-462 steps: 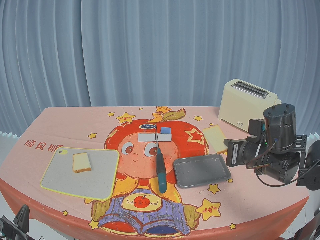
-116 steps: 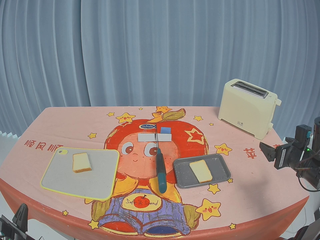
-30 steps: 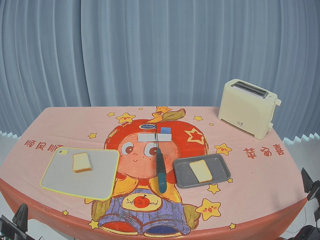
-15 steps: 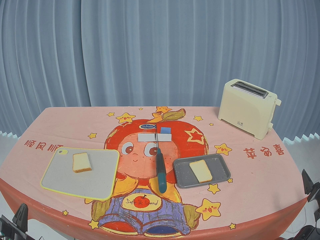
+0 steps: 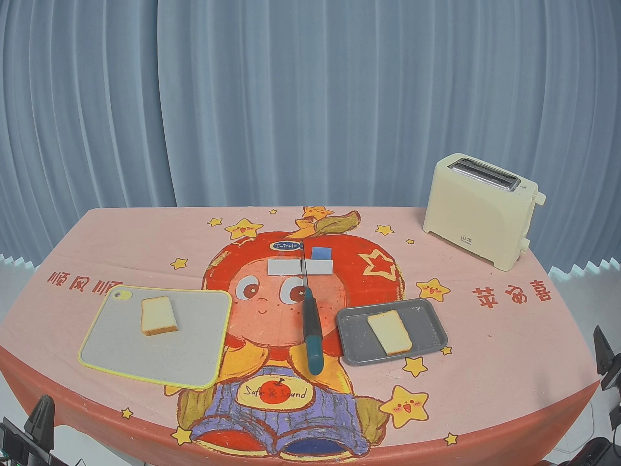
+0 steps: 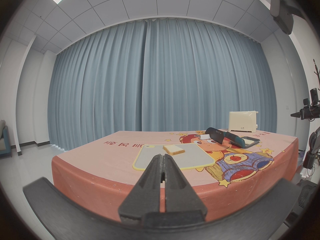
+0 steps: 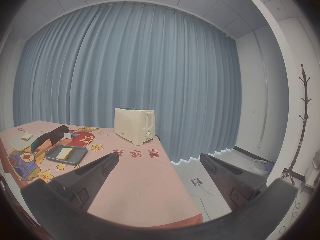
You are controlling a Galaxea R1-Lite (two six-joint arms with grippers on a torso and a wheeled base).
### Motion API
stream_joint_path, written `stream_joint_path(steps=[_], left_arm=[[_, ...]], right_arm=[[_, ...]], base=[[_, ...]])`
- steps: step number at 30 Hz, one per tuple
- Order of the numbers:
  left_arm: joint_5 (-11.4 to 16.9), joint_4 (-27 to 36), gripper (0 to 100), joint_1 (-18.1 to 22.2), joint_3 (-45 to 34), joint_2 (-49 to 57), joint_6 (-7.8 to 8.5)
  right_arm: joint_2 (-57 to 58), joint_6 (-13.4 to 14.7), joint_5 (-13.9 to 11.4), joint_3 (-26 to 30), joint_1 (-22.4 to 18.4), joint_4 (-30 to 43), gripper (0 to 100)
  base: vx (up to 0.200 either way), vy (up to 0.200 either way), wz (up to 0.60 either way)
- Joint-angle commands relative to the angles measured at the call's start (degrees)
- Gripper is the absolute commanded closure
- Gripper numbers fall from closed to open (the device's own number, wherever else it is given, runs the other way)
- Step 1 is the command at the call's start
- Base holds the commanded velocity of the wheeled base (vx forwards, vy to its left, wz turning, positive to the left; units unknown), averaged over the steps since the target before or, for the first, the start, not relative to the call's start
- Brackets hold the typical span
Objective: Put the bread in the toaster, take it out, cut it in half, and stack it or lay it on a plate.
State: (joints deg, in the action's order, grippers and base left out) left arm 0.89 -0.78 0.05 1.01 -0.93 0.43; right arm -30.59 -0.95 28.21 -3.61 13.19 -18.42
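Note:
One half slice of bread (image 5: 158,314) lies on the yellow-rimmed cutting board (image 5: 187,351) at the front left. The other half slice (image 5: 389,332) lies flat in the grey tray (image 5: 362,347) right of centre. A cream toaster (image 5: 480,210) stands at the back right, its slots bare. A teal-handled knife (image 5: 312,331) lies between board and tray, its blade resting on a small white stand (image 5: 284,266). My left gripper (image 6: 163,165) is shut, held off the table's front left corner. My right gripper (image 7: 160,165) is open and holds nothing, off the table's right edge.
A small blue block (image 5: 321,252) sits behind the knife stand. The printed pink tablecloth (image 5: 504,357) has bare room along the right and back. A grey curtain hangs behind the table.
The right arm has drawn back off the right edge of the table, a little farther over the last second. The half slice it carried earlier now lies in the tray. Nothing else moved.

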Motion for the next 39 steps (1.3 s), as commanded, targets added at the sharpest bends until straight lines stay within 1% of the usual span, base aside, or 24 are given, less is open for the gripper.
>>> stream_joint_path(steps=[1,2,5,13,16,20,25,27,30,34,39], left_arm=[[0.0,0.0,100,0.0,-1.0,0.5,0.01],[0.0,0.0,100,0.0,-1.0,0.6,0.01],[0.0,0.0,100,0.0,-1.0,0.5,0.01],[0.0,0.0,100,0.0,-1.0,0.6,0.01],[-0.1,0.0,100,0.0,-1.0,0.5,-0.08],[-0.1,0.0,100,0.0,-1.0,0.5,0.01],[-0.1,0.0,100,0.0,-1.0,0.6,0.01],[-0.1,0.0,100,0.0,-1.0,0.5,-0.08],[-0.1,0.0,100,0.0,-1.0,0.6,0.01],[-0.1,0.0,100,0.0,-1.0,0.5,0.01],[-0.1,0.1,100,0.0,-1.0,0.6,0.01]], right_arm=[[4.4,0.0,-0.9,0.6,-1.9,0.0,0],[4.7,0.0,-1.1,0.6,-2.0,0.0,0],[7.7,-0.8,-2.3,0.6,-4.4,0.0,0],[12.8,-2.6,-8.7,0.7,-11.4,0.0,0],[14.5,-2.7,-11.0,1.0,-13.1,0.1,0],[16.1,-3.3,-12.9,1.5,-14.4,0.1,0],[17.8,-4.4,-13.4,1.9,-14.6,0.1,0],[18.9,-5.4,-14.1,2.6,-14.7,0.1,0],[20.3,-6.0,-14.9,3.5,-14.8,0.1,0],[22.1,-6.0,-15.0,2.8,-14.8,3.9,0],[27.5,-6.6,-15.3,1.6,-14.7,12.0,0]], base=[[0.0,0.0,0.0],[0.0,0.0,0.0],[0.0,0.0,0.0],[0.0,0.0,0.0],[0.0,0.0,0.0],[0.0,0.0,0.0],[0.0,0.0,0.0],[0.0,0.0,0.0],[0.0,0.0,0.0],[0.0,0.0,0.0],[0.0,0.0,0.0]])
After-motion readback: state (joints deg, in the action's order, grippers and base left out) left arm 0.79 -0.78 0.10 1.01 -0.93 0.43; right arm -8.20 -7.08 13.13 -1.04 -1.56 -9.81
